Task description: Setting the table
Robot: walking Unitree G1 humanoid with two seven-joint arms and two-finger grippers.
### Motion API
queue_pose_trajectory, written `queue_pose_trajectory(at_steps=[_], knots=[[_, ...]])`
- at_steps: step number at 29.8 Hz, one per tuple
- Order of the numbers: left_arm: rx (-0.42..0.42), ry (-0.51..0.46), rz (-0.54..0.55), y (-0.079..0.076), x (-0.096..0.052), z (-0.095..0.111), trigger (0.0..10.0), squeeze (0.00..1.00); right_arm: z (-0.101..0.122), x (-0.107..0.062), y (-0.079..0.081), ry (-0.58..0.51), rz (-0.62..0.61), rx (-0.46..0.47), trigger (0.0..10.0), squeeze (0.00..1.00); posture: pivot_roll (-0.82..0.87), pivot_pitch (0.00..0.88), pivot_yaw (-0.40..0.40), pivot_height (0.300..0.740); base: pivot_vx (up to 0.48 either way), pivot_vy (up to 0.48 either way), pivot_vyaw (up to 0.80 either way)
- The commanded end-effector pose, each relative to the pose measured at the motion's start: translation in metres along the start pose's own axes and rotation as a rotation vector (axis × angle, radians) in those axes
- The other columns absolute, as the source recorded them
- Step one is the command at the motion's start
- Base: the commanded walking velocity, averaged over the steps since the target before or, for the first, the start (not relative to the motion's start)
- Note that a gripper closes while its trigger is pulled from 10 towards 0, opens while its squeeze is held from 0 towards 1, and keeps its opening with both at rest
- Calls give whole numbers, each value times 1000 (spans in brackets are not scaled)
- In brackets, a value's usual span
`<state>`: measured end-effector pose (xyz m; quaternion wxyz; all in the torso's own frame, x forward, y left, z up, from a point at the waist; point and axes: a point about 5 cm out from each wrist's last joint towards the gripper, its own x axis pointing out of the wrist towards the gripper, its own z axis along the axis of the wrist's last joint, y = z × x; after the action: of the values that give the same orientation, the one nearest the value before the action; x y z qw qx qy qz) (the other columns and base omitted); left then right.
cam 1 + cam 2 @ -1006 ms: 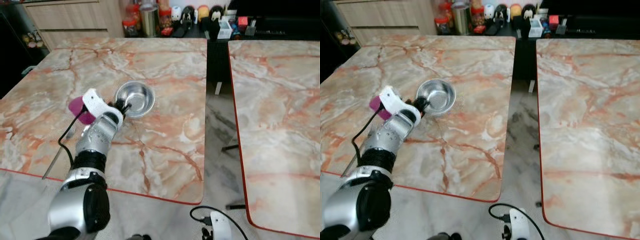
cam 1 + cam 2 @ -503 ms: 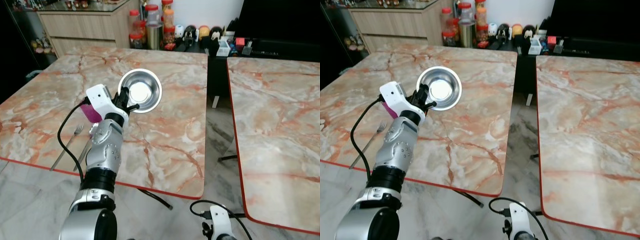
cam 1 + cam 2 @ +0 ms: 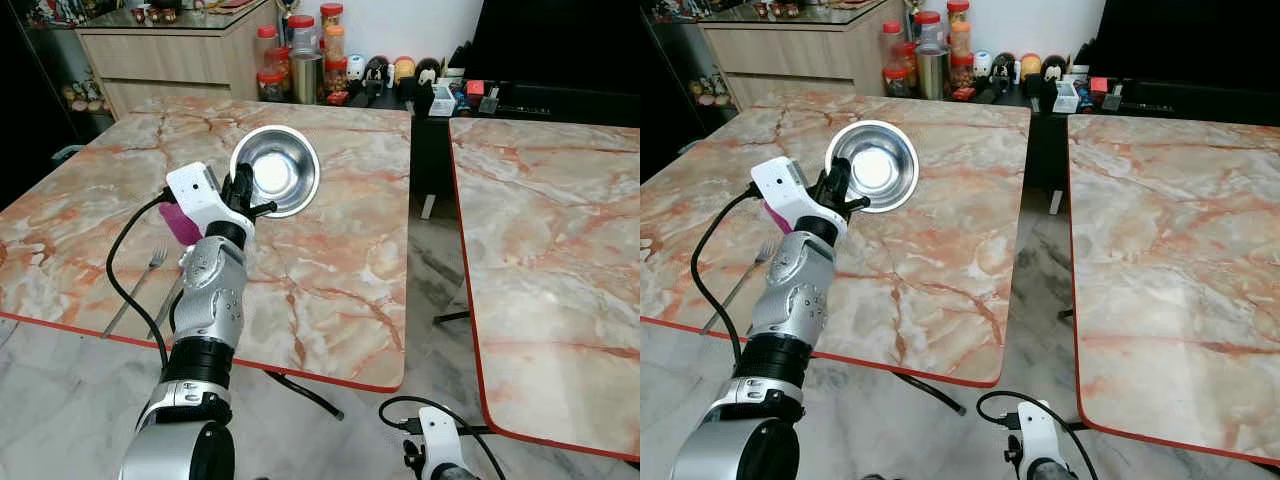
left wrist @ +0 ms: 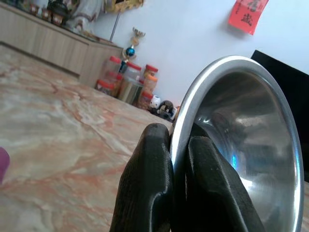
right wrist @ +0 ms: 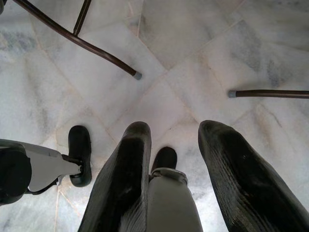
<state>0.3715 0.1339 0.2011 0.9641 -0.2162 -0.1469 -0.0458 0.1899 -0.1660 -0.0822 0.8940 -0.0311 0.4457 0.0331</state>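
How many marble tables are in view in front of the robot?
2. One marble table is on the robot's left, under the raised steel bowl; the second table stands on the right, across a gap.

- 2 marble-look tables w/ red edging: left table (image 3: 330, 260), right table (image 3: 560, 260), narrow gap btwn.
- Pale marble floor (image 3: 60, 400).
- Wood cabinet (image 3: 170, 65) at back left; jars (image 3: 300, 60) beside it.
- White wall (image 4: 193, 29) w/ red paper sign (image 4: 246, 14).
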Motion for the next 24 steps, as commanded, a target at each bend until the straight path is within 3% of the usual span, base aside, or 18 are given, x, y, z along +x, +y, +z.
queue_pose_trajectory(at_steps=[1,24], knots=[[32,-21,-19,-4,1,4,10000,0,-6,-1,1,26,2,-3,10000,0,-8,0,18,719,0,0,0],[22,-14,-15,-6,1,1,10000,0,-2,0,-4,17,-5,-9,10000,0,0,0,-2,719,0,0,0]])
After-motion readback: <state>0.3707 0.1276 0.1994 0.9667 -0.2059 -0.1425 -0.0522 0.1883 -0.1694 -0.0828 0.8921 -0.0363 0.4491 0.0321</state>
